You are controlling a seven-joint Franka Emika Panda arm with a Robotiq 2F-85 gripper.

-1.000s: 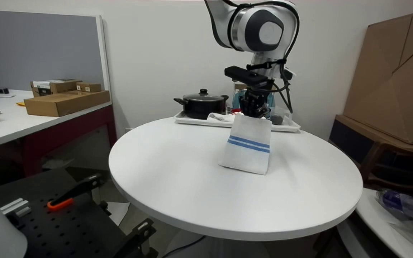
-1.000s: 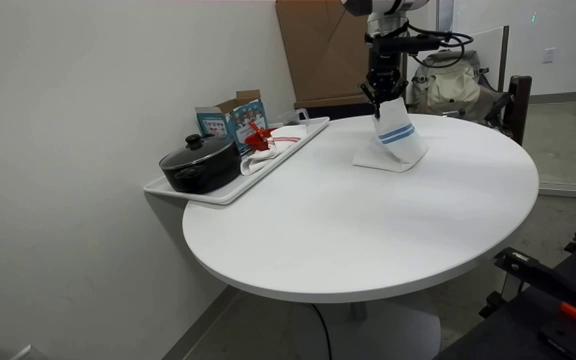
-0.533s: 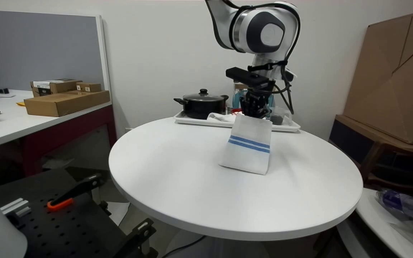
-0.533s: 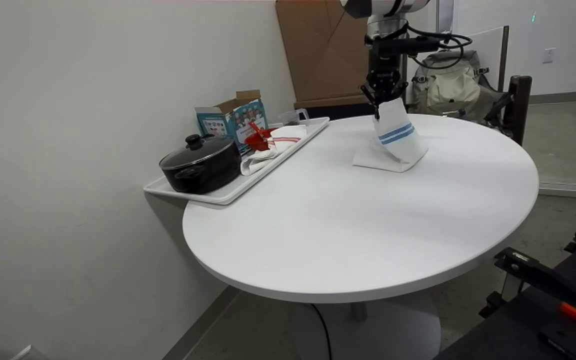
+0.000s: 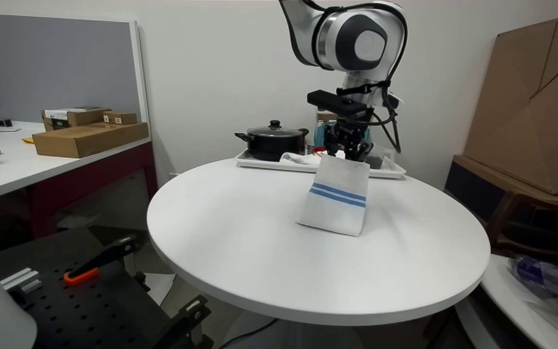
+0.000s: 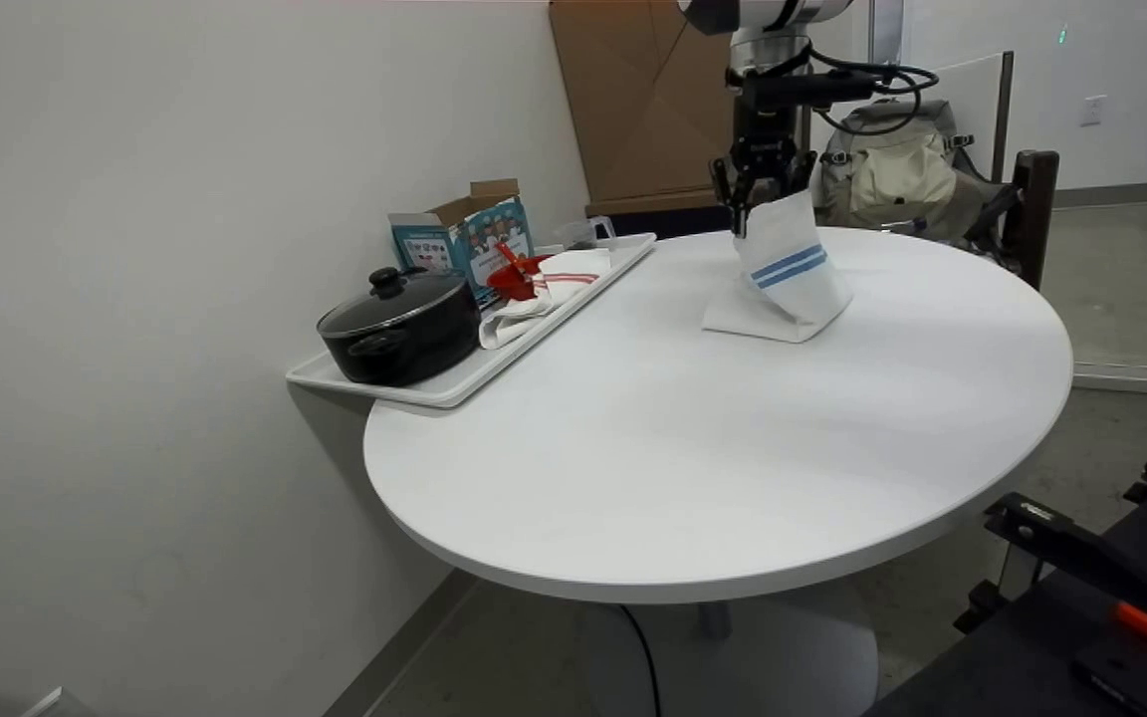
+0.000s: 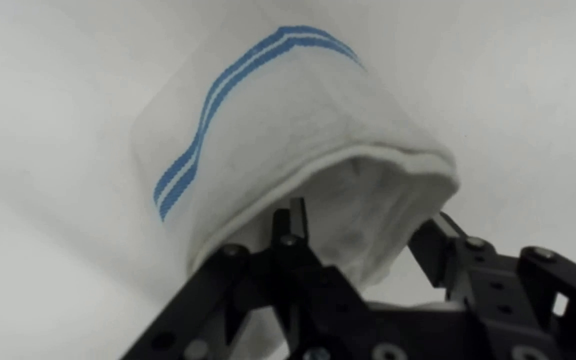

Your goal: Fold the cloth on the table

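A large round bench [image 5: 240, 252] with a smooth white top carries a small white fabric cloth [image 6: 788, 254] crossed by two blue stripes. In an exterior view, we see the cloth's flat lower layer [image 6: 741, 317] resting on the bench, while the striped layer slopes up from it to the black two-fingered pincer [image 7: 362, 220].

The pincer is spread, and in the wrist view we see a wide gap across it. One finger [image 7: 288, 230] shows against a shaded hollow, just below the arched, raised edge of the cloth. The opposite finger [image 7: 435, 247] stands just beside the cloth, toward the right of that view, so part of the raised end lies between the two. We cannot tell whether either finger touches the cloth. In an exterior view, the cloth's upper edge [image 5: 347, 166] covers the tips of the pincer, which is behind it from where we look.

Above, the white and dark grey robot arm [image 5: 361, 43] reaches down from the top of both exterior views. Along the bench's edge by the white wall [image 6: 185, 299], we find a long white rectangular tray [image 6: 469, 376]. On it sit a round black pot [image 6: 399, 344] with a see-through lid, a white towel [image 6: 556, 289] with red stripes, and a blue, open-topped cardboard box [image 6: 499, 241]. Past the bench is a grey and beige backpack [image 6: 902, 179].
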